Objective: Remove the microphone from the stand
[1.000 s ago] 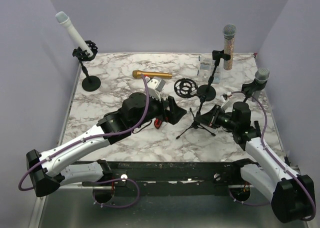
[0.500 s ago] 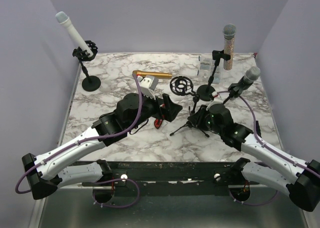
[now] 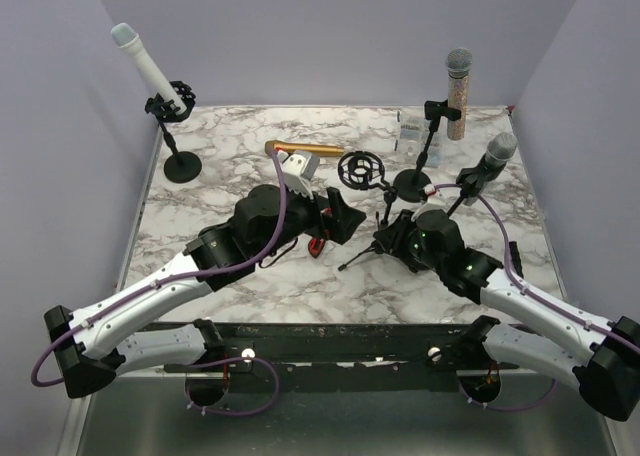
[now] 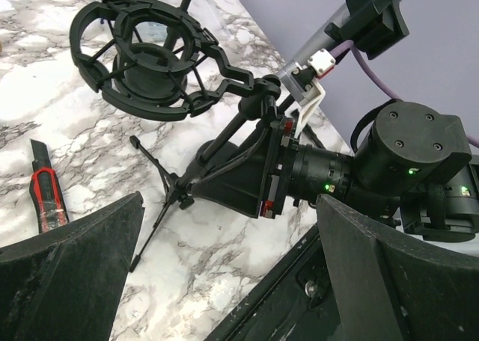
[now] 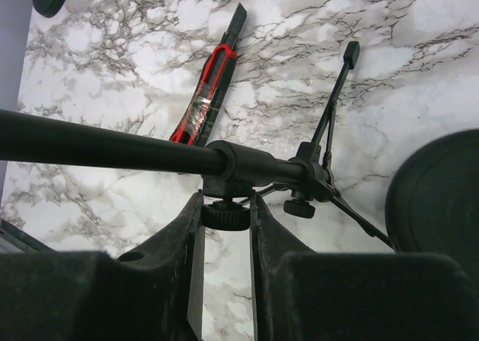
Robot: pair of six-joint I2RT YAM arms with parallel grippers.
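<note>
Left arm (image 3: 150, 296): white lower link, black joint housings, black base block at lower left of frame. Purple cable (image 3: 283, 204) runs along it up to a white camera block (image 3: 296, 169) at the wrist.
Right arm (image 3: 530, 306): same white link, black joints, purple cable.
Its round black motor housing (image 4: 408, 143) carries small screws and green LEDs (image 4: 327, 185).
The fingers (image 5: 179, 240) are matte black and grainy.

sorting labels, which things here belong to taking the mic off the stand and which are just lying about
In the job: tripod stand, right gripper shut on it, left gripper open, grey microphone in its clip.
Lying about: gold microphone, red cutter, white microphone, silver-headed microphone.
</note>
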